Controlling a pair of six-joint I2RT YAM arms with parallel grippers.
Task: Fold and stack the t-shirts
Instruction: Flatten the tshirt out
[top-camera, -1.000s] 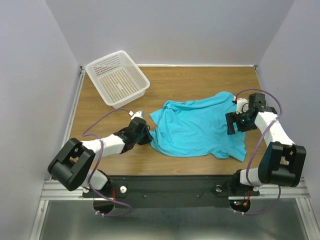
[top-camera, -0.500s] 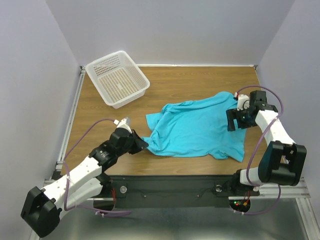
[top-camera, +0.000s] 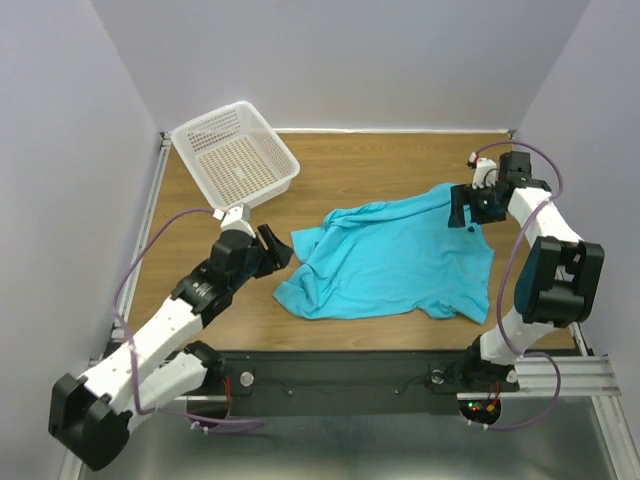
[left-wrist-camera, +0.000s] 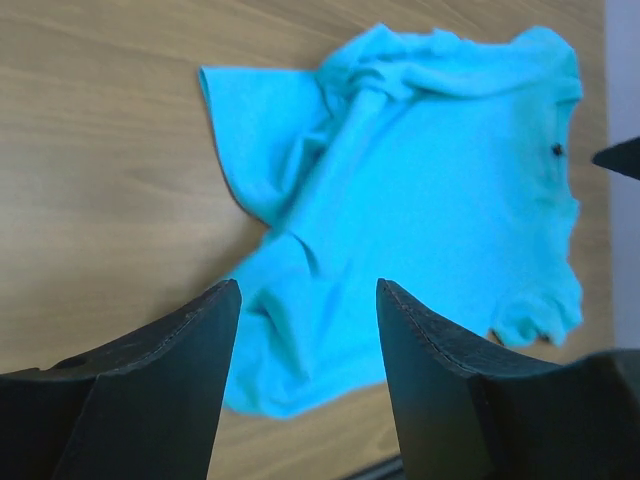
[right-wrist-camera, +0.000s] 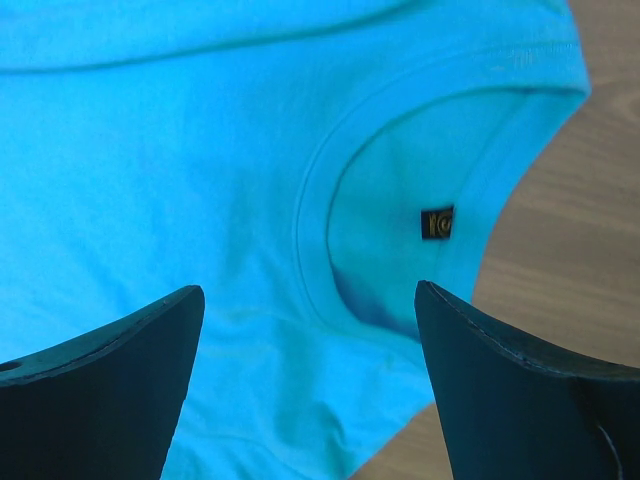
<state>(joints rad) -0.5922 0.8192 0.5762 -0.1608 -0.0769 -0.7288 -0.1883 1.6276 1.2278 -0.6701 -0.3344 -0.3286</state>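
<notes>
Turquoise t-shirt (top-camera: 395, 262), unfolded and crumpled, on the wood table (top-camera: 400, 160).
Its round neckline, with a small dark tag (right-wrist-camera: 437, 222), points toward 2 o'clock. A rumpled edge, perhaps a sleeve, bunches toward 9 o'clock.

Table (top-camera: 380, 165): under everything else.
T-shirt (top-camera: 395, 258): lying on the table, from the middle over to the right side.
Basket (top-camera: 208, 118): on the table in the far left corner, well apart from the t-shirt.
Left gripper (top-camera: 274, 245): just beside the t-shirt's left edge, in front of the basket.
Right gripper (top-camera: 461, 209): over the t-shirt's far right end, above the neck hole (right-wrist-camera: 400, 230).
</notes>
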